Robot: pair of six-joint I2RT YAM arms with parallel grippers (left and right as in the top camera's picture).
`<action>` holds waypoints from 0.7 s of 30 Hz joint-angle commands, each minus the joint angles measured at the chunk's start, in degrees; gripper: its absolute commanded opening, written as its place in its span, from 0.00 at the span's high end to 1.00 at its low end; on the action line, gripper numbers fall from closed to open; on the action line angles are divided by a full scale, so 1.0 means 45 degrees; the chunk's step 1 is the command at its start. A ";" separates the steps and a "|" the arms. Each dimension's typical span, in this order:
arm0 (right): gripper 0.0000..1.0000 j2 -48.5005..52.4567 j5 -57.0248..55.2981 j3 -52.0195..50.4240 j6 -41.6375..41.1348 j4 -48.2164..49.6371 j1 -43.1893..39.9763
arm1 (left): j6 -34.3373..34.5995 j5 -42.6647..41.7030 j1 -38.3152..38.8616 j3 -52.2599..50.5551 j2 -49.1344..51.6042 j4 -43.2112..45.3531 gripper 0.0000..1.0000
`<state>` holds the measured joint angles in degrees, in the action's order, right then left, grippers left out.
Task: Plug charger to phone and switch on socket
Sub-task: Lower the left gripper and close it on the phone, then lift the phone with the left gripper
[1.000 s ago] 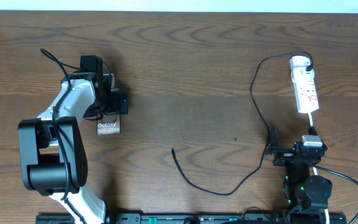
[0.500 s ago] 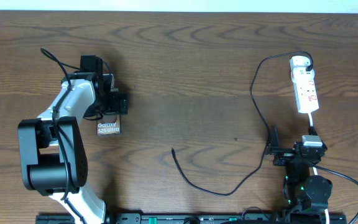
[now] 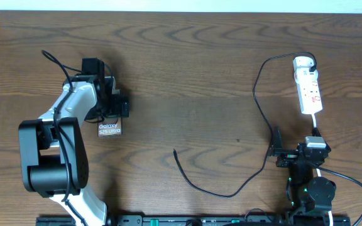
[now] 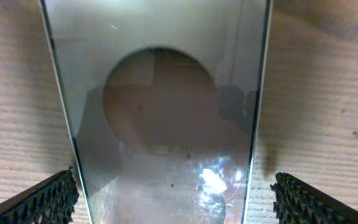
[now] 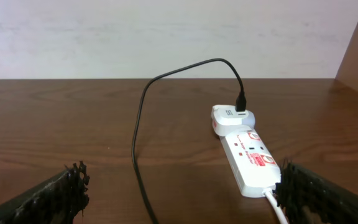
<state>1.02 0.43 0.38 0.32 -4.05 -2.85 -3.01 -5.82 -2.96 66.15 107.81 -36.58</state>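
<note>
The phone (image 3: 110,129) lies flat on the table at the left, with "Galaxy" lettering on its near end. My left gripper (image 3: 114,104) is open over its far end. In the left wrist view the glossy phone face (image 4: 166,112) fills the frame, and the two fingers (image 4: 176,199) straddle it with a gap on each side. The black charger cable (image 3: 254,94) runs from the white plug on the socket (image 3: 308,91) to a loose tip at centre front. My right gripper (image 3: 296,145) is open and empty, just short of the socket (image 5: 250,158) and the cable (image 5: 135,149).
A white cord (image 3: 316,122) runs from the socket's near end toward the right arm base and shows in the right wrist view (image 5: 275,205). The left arm's body (image 3: 49,157) stands at front left. A pale wall runs along the table's far edge.
</note>
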 commanded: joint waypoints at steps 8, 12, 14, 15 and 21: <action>0.01 -0.0049 0.0078 -0.0015 0.0126 -0.0053 0.0063 | 0.0010 0.0219 -0.0039 -0.0369 0.0121 0.0262 0.02; 0.01 -0.0049 0.0078 -0.0015 0.0126 -0.0053 0.0063 | 0.0010 0.0219 -0.0044 -0.0539 0.0121 0.0447 0.02; 0.01 -0.0049 0.0078 -0.0015 0.0126 -0.0053 0.0063 | 0.0010 0.0219 -0.0044 -0.0544 0.0121 0.0466 0.02; 0.01 -0.0049 0.0078 -0.0015 0.0131 -0.0053 0.0063 | 0.0010 0.0219 -0.0044 -0.0544 0.0121 0.0486 0.02; 0.01 -0.0049 0.0078 -0.0015 0.0131 -0.0053 0.0063 | 0.0010 0.0219 -0.0044 -0.0544 0.0121 0.0495 0.02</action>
<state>1.02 0.43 0.38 0.32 -4.05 -2.85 -3.01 -5.19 -2.94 65.06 107.81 -34.44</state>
